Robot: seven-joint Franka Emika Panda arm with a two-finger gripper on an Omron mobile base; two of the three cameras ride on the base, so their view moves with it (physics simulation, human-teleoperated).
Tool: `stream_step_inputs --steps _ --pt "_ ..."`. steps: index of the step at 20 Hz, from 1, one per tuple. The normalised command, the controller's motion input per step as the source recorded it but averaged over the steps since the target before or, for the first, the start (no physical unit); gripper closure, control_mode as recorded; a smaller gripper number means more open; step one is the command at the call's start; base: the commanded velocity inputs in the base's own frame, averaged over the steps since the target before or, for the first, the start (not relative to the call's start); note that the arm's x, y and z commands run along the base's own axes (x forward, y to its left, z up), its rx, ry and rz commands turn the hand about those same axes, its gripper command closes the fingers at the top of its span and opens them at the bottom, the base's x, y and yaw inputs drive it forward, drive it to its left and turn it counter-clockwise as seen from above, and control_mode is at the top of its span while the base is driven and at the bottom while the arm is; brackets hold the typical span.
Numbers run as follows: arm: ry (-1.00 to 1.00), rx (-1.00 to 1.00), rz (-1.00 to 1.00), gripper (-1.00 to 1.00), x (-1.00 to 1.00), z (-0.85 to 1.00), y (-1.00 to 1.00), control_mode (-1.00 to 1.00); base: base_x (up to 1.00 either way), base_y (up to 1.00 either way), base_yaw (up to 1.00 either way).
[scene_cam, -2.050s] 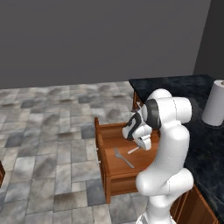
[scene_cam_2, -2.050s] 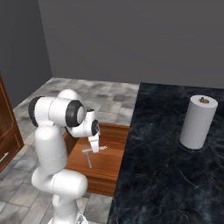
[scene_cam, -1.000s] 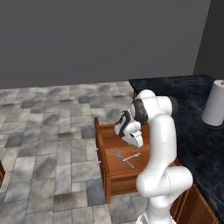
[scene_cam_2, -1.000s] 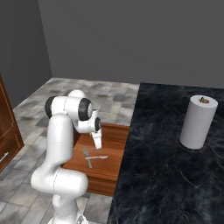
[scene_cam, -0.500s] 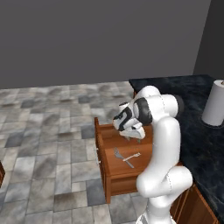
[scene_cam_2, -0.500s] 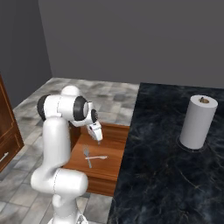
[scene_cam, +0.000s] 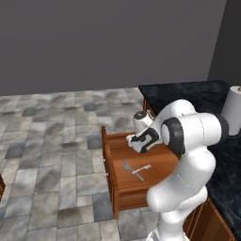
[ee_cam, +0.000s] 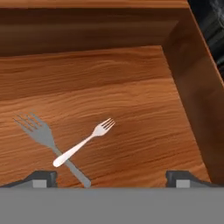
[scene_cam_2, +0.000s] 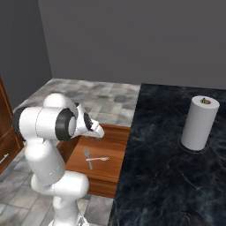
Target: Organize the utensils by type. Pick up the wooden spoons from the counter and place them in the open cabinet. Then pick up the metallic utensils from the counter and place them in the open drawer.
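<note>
With both small silver metal forks (ee_cam: pixel 65 153) lying crossed on the flat bottom of the reddish-brown wooden drawer (ee_cam: pixel 131 96) and the black marble counter (scene_cam_2: pixel 167 167) showing no utensils, the empty, wide-spread gripper (ee_cam: pixel 111 177) suggests the sorting looks essentially finished.

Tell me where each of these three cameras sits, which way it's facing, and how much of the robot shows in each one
Left base view: behind the arm, to its left, looking forward and down at the open drawer; arm rises lower right.
Right base view: behind the arm, to its right, over the counter and paper towel roll; arm rises lower left.
Hand view: on the hand, looking down into the drawer; two dark fingertips stand wide apart at the bottom.
Shared: all three show the two crossed forks lying on the drawer's bottom.
</note>
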Motion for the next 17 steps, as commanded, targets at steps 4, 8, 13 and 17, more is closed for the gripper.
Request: stream_step_inputs --steps 4,8,13,17 --pt "-0.06 0.15 0.53 -1.00 -0.78 0.58 -0.01 -1.00 0.00 0.00 0.00" --pt "-0.01 0.12 0.35 -1.00 -0.76 0.61 -0.06 -1.00 0.00 0.00 0.00" --pt "0.00 -0.01 0.32 -1.00 -0.63 0.64 -0.01 -1.00 0.00 0.00 0.00" --pt "0.00 -0.15 0.07 -1.00 -0.43 0.58 0.00 -1.00 0.00 0.00 0.00"
